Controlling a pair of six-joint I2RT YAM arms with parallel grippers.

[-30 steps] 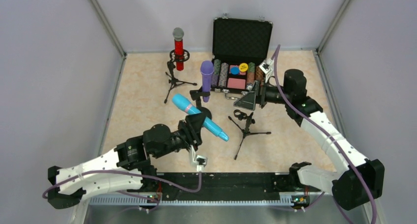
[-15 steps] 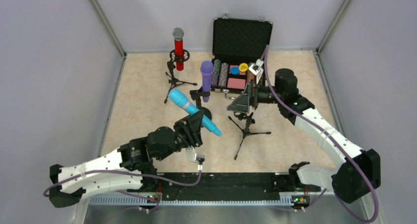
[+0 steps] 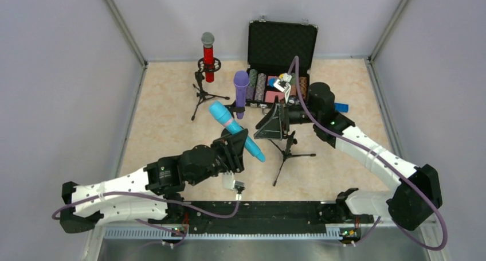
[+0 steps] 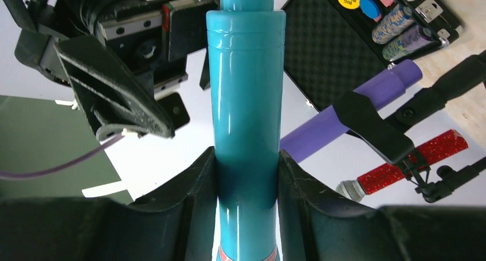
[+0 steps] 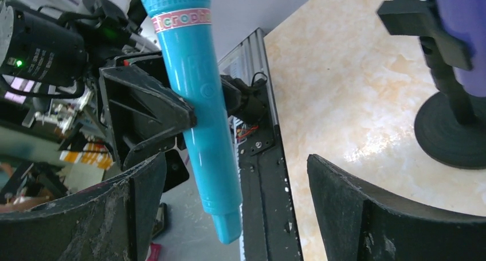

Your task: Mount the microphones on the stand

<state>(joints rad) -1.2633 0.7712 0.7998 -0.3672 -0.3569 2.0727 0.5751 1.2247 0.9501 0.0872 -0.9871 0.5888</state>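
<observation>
A pale marbled bench (image 3: 166, 117) lies between plain grey walls. At its far left a red microphone (image 3: 208, 59) with a silver mesh head stands upright, clipped in a small tripod stand (image 3: 202, 94). Nearer the arms, the left claw (image 3: 236, 141) is pinching the turquoise microphone (image 3: 220, 116) about its lower body. This microphone is held off the bench at a tilt, its head toward the far left, its tail toward the near right, and its pink band just above the grip. The left wrist view shows both black fingers (image 4: 189, 192) pressed flat against the barrel. Just beyond it the purple microphone (image 3: 240, 89) stands upright in a round-based stand (image 3: 230, 108). To the right, the right claw (image 3: 269, 126) hangs spread wide, with nothing between its fingers, just over the top of a bare tripod stand (image 3: 286, 149). Behind these, an open black case (image 3: 282, 40) holds rows of chips.
</observation>
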